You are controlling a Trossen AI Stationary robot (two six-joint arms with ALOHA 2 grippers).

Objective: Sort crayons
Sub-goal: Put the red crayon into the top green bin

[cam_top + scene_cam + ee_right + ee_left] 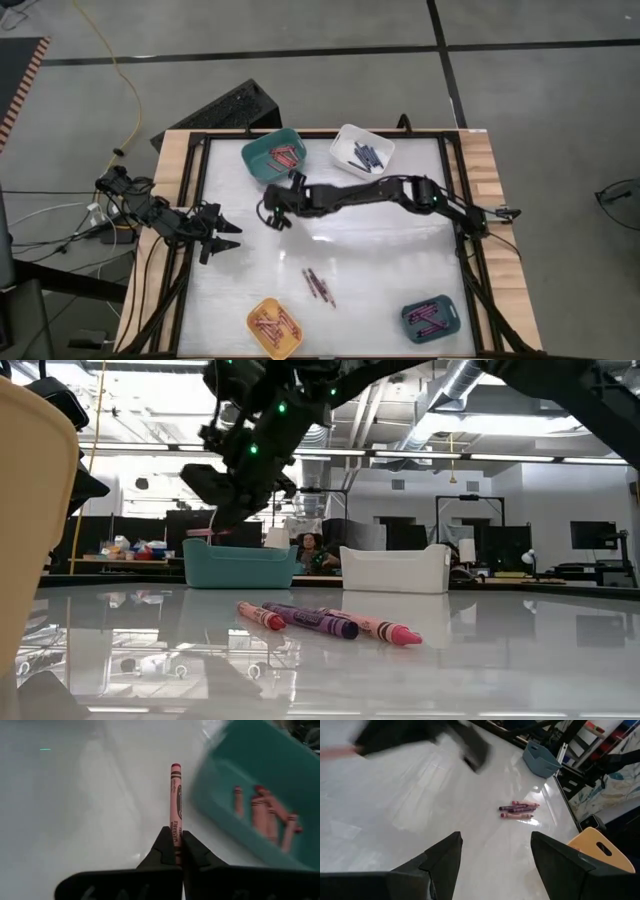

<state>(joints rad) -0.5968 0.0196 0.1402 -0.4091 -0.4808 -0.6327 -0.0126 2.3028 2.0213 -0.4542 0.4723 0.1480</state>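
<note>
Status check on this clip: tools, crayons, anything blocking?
Right tool shut on red crayon, beside teal bin. Left tool open, waiting at table's left edge. Loose crayons mid-table. Nothing in the way.

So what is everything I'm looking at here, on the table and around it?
teal bin: one, teal, far side of the table, reddish crayons inside
white bin: one, white, far side, dark blue crayons inside
yellow bin: one, yellow, near edge, reddish crayons inside
blue-grey bin: one, dark blue-grey, near right corner, purple crayons inside
loose crayons: a few, pink and purple, lying together mid-table
held crayon: one, pinkish-red, beside the teal bin
table: one, white top, wooden edges
left end effector: open, empty, at the table's left edge
right end effector: shut on the held crayon
</note>
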